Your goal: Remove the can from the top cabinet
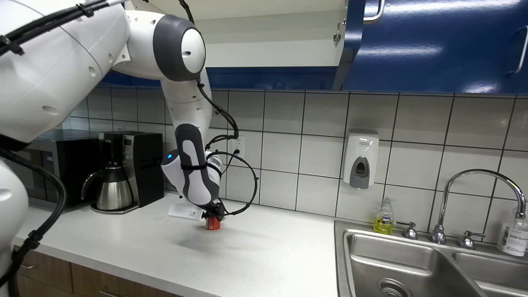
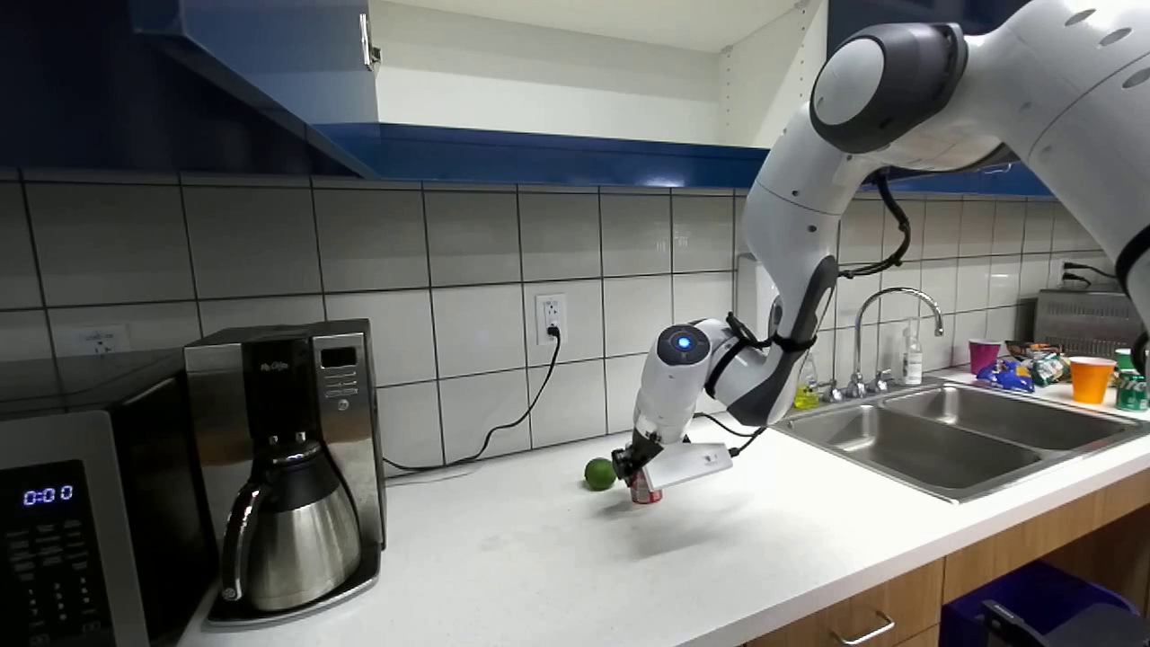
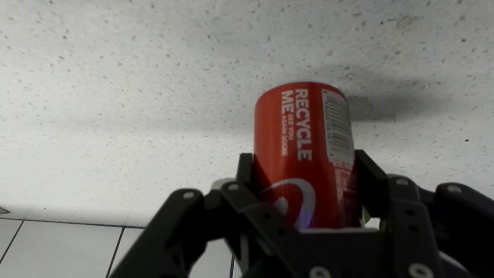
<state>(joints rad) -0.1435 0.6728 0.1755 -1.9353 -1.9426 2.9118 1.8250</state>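
Note:
The red can (image 1: 213, 224) stands upright on the white counter below the top cabinet; it also shows in an exterior view (image 2: 646, 491), partly hidden by the gripper. My gripper (image 1: 213, 213) holds the can from above. In the wrist view the gripper (image 3: 305, 164) has one finger against each side of the can (image 3: 299, 123), with no clear gap. The can's base and its shadow meet the counter; its upper end is hidden by the gripper. The top cabinet (image 1: 272, 51) has its blue door (image 1: 348, 45) open and shows a bare white interior, also seen in an exterior view (image 2: 557, 99).
A green ball (image 2: 600, 474) lies close beside the can. A coffee maker (image 2: 296, 467) and a microwave (image 2: 99, 485) stand on the counter. A cord hangs from the wall outlet (image 2: 551, 316). The sink (image 1: 396, 264), faucet (image 1: 478, 173) and soap bottle (image 1: 384, 216) are farther along.

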